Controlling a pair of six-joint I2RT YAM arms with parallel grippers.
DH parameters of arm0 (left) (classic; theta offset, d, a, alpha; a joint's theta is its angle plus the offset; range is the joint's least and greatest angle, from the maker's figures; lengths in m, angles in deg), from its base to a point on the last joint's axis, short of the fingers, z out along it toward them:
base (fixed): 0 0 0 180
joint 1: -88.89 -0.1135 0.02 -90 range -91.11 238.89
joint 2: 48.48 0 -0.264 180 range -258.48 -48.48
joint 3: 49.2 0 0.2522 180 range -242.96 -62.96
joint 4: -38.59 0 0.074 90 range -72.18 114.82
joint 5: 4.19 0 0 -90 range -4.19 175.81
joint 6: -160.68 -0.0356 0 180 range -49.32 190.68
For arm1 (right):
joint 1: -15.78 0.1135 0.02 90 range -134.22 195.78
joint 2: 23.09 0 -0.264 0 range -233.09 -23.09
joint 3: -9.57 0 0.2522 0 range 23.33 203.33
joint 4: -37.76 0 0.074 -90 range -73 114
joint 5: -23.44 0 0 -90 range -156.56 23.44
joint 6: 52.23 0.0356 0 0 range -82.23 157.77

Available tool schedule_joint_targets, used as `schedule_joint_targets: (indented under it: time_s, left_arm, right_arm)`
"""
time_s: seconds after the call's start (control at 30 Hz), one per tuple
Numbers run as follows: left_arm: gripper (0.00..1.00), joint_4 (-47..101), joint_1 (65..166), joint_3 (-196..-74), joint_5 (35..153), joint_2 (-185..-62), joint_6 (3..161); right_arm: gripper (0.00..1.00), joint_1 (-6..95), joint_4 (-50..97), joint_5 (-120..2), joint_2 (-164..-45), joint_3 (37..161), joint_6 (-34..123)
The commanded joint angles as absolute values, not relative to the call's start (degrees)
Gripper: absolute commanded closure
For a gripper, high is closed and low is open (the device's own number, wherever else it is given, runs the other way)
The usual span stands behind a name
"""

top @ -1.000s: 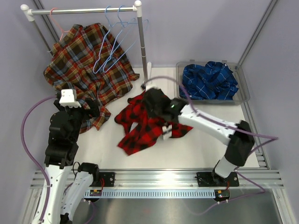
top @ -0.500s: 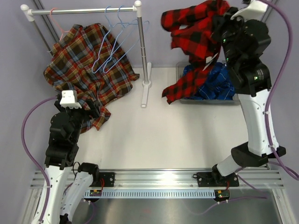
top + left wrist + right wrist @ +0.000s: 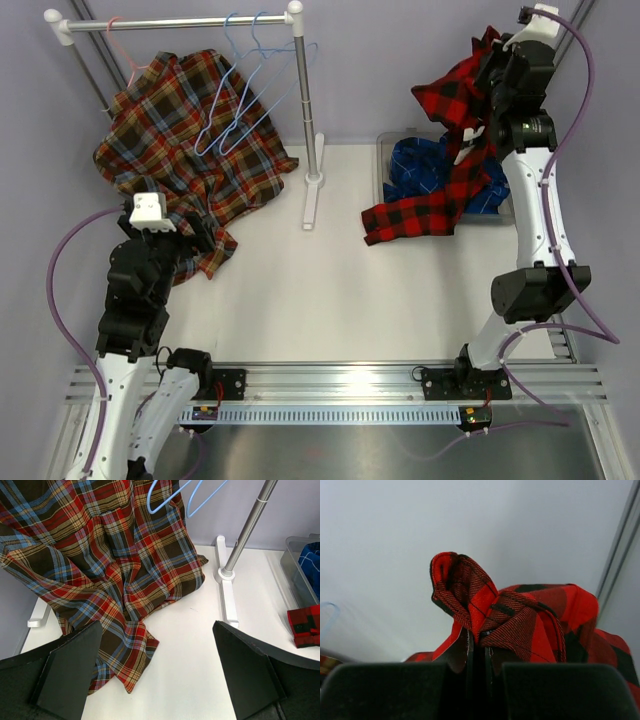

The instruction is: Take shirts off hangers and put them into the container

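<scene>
Shirts number three. The blue shirt [image 3: 440, 165] lies bunched inside the container [image 3: 521, 207] at the table's far right. The red-and-black shirt [image 3: 447, 192] hangs from the right gripper [image 3: 479, 647], whose jaws are pressed together on a fold of its cloth high above the container. Its lower end drapes over the container's left rim onto the table [image 3: 330, 290]. The brown shirt [image 3: 185, 130] hangs at the left end of the rack [image 3: 298, 80], its hem pooled on the table.

Hangers number three: two light blue hangers [image 3: 245, 95] hang bare near the rack's right post, and one pink-red hanger [image 3: 118, 48] hooks on at the left, above the brown shirt.

The left gripper [image 3: 156, 630] holds nothing, its fingers spread wide just beside the brown hem. Bare tabletop runs from that hem past the rack's foot to the red shirt's edge.
</scene>
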State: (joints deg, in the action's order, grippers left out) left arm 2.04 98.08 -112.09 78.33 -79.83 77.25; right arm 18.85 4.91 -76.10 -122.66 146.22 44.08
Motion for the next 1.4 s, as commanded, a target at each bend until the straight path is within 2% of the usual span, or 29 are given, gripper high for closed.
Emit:
schedule_joint_targets:
  time_s: [0.0,0.27,0.47,0.53,0.77,1.0,1.1,1.17,1.2,1.33,1.37]
  left_arm:
    - [0.01,5.14,98.56,-111.92,79.05,-80.38,78.15]
    - [0.01,5.14,99.00,-111.92,78.96,-80.21,78.06]
    - [0.01,5.05,99.44,-112.01,78.96,-80.21,78.06]
    - [0.01,5.14,99.53,-111.92,78.96,-80.12,77.98]
    - [0.01,5.14,99.70,-111.92,78.87,-79.86,77.80]
    - [0.01,5.14,99.88,-111.74,79.05,-79.77,77.89]
    - [0.01,5.14,99.97,-111.74,79.13,-79.50,77.89]
    - [0.01,5.14,100.14,-111.83,79.13,-79.50,77.89]
    - [0.01,5.14,100.14,-111.74,79.13,-79.42,77.89]
    - [0.01,5.14,100.14,-111.83,79.13,-79.33,77.89]
    - [0.01,5.14,100.14,-111.74,79.13,-79.33,77.89]
  right_arm:
    - [1.00,16.66,15.99,-72.45,-120.83,138.14,44.72]
    - [1.00,16.48,22.59,-71.40,-120.21,115.83,48.83]
    - [1.00,16.48,16.56,-73.33,-123.36,109.38,55.25]
    - [1.00,16.48,12.86,-72.81,-125.82,110.86,55.96]
    - [1.00,16.48,-13.84,-70.17,-146.02,131.67,56.67]
    - [1.00,16.39,-22.84,-70.52,-154.39,136.36,55.53]
    - [0.99,16.48,-23.56,-69.29,-153.80,136.11,54.30]
    - [0.90,16.48,-19.62,-69.20,-148.55,132.33,53.77]
    - [0.77,16.57,-18.03,-69.29,-146.16,129.88,53.07]
    - [0.52,16.65,-13.19,-69.20,-135.17,127.58,52.02]
    - [0.42,16.66,-11.87,-69.11,-131.15,126.70,51.49]
